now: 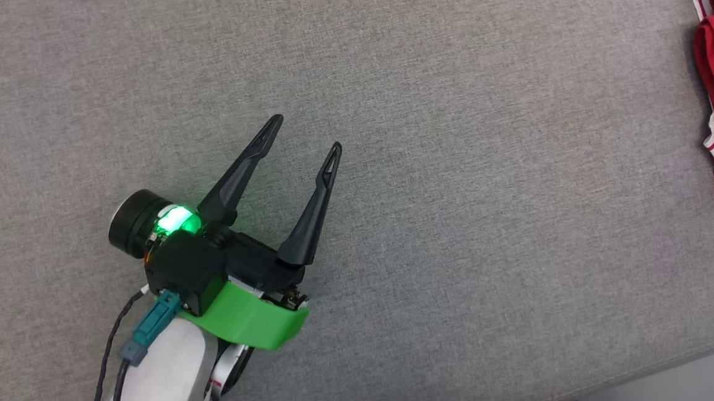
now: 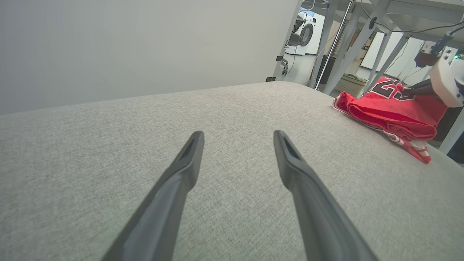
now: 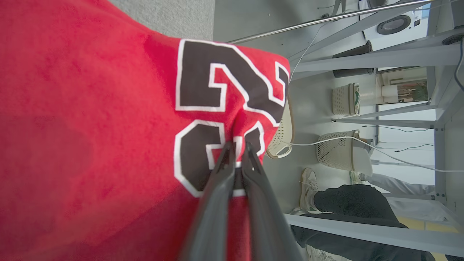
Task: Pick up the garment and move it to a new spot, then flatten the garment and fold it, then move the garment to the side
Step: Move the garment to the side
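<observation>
**Right claw (image 3: 238, 145) pinches garment (image 3: 90, 127) at tabletop's end; left claw (image 1: 306, 134) hangs spread**

The right claw's two dark fingers are pressed together on a raised fold of the red garment, gripping it right on the black, white-edged numerals printed on the cloth. In the left wrist view the same claw reaches in from the right onto that print. The garment is bunched in a heap beneath it, near the far right end of the grey fabric tabletop (image 2: 108, 152), and red-and-white striped trim runs along the heap's near edge.

The left claw is spread wide and holds nothing. Its fingers point over bare grey cloth, well apart from the garment, which in the head view lies at the picture's right edge. A green light (image 1: 175, 221) glows on the left wrist, above a green bracket (image 1: 246, 322).

Beyond the tabletop, the right wrist view takes in three pale perforated baskets (image 3: 342, 99) and grey metal frame legs. A person's dark trouser leg (image 3: 348, 199) and pale shoe (image 3: 308, 185) are also in that view.
</observation>
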You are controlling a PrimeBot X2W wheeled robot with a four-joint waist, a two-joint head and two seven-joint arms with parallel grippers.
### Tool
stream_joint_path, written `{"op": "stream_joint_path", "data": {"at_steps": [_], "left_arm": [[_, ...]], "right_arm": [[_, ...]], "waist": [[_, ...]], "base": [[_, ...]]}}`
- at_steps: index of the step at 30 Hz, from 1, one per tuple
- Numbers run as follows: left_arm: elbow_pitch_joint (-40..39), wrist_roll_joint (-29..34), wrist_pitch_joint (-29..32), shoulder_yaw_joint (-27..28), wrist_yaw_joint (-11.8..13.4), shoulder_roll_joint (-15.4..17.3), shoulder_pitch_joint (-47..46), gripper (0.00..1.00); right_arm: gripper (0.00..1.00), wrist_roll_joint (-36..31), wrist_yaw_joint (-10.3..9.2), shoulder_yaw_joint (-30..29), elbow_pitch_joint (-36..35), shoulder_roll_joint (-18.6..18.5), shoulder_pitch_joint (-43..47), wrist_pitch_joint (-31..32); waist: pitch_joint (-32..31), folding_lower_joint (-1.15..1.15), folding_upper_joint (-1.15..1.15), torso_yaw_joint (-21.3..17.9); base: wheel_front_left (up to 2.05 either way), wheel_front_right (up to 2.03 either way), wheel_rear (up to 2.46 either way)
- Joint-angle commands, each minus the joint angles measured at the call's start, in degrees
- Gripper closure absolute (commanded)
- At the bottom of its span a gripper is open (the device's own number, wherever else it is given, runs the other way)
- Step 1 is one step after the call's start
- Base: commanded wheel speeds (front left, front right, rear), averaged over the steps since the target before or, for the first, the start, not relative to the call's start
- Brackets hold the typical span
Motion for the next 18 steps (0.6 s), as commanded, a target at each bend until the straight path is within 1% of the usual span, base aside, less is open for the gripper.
{"op": "stream_joint_path", "data": {"at_steps": [1,3,4,5,6,12,18], "left_arm": [[0.0,0.2,-0.3,0.1,-0.2,0.2,-1.0,0.00],[0.1,0.1,-0.3,0.1,-0.2,0.1,-1.0,0.00],[0.3,0.0,-0.3,0.1,-0.2,-0.1,-0.9,0.00],[0.4,0.0,-0.3,0.1,-0.2,-0.2,-0.9,0.00],[0.6,-0.1,-0.3,0.2,-0.2,-0.4,-0.8,0.00],[1.6,-0.4,-0.3,0.3,-0.2,-2.0,-0.1,0.00],[3.5,-1.4,-0.3,1.5,-0.2,-4.6,2.0,0.00]], "right_arm": [[1.00,-0.8,-0.11,-0.5,0.5,0.5,-1.1,-0.5],[0.98,-1.5,-0.11,-1.5,0.9,1.0,-1.5,-0.7],[0.83,-2.0,-0.11,-1.9,0.9,1.3,-1.6,-1.1],[0.18,-2.5,-0.11,-2.3,0.9,1.6,-1.6,-1.3],[0.00,-2.9,-0.11,-2.7,1.0,2.0,-1.7,-1.4],[0.00,-4.6,-0.11,-3.8,-0.3,2.9,-1.7,-1.9],[0.00,-4.1,-0.11,-2.8,-4.1,3.8,-0.7,-2.3]], "waist": [[-0.1,-0.01,-0.01,0.4],[-0.4,-0.01,-0.01,0.6],[-0.7,-0.01,-0.01,0.8],[-1.0,-0.01,-0.01,0.9],[-1.3,-0.01,-0.01,1.0],[-4.9,-0.01,-0.01,2.0],[-11.0,-0.01,-0.01,4.0]], "base": [[0.00,0.00,0.00],[0.00,0.00,0.00],[0.00,0.00,0.00],[0.00,0.00,0.00],[0.00,0.00,0.00],[0.00,0.00,0.00],[0.00,0.00,0.00]]}}
